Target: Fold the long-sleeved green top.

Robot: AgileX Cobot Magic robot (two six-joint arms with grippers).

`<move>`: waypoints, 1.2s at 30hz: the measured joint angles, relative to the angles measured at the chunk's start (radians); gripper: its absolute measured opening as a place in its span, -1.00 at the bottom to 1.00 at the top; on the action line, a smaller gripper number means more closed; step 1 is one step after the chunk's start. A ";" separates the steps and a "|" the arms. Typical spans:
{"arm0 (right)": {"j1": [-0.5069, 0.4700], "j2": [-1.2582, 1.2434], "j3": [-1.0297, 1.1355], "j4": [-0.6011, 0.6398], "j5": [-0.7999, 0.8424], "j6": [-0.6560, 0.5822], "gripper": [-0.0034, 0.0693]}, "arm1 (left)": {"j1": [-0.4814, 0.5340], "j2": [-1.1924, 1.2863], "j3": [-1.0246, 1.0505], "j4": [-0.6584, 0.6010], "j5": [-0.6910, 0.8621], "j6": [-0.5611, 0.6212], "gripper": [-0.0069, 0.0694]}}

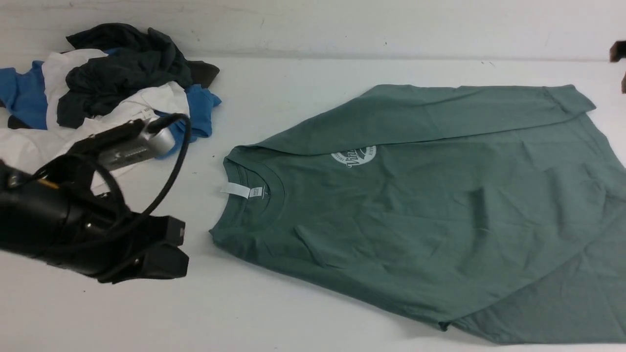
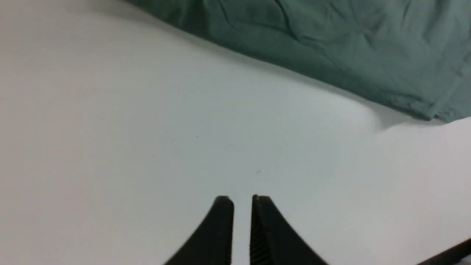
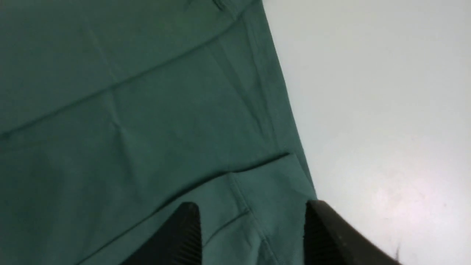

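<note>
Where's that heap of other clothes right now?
In the front view, the heap of clothes lies at the table's far left, behind the left gripper, apart from the green top on the right.

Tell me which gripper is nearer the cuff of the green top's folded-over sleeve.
Right. The right gripper hangs off to the side of the cuff, jaws open. The left gripper is far across the green top, beside its collar.

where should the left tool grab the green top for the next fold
Probably the near shoulder corner of the green top, beside the collar. Come in low from the robot's left, over the table: the collar end faces that way, the edge lies flat and free, and the left tool is close by, empty.
</note>
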 joint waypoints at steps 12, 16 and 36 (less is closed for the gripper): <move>0.000 -0.338 0.335 0.076 0.014 -0.026 -0.94 | 0.000 0.414 -0.229 0.005 -0.009 -0.026 0.24; 0.000 -0.400 0.435 0.076 0.017 -0.026 -0.94 | 0.000 0.464 -0.289 -0.035 -0.016 -0.026 0.28; 0.000 -0.414 0.557 0.137 0.013 -0.057 -0.94 | -0.085 0.603 -0.304 -0.098 -0.205 -0.025 0.10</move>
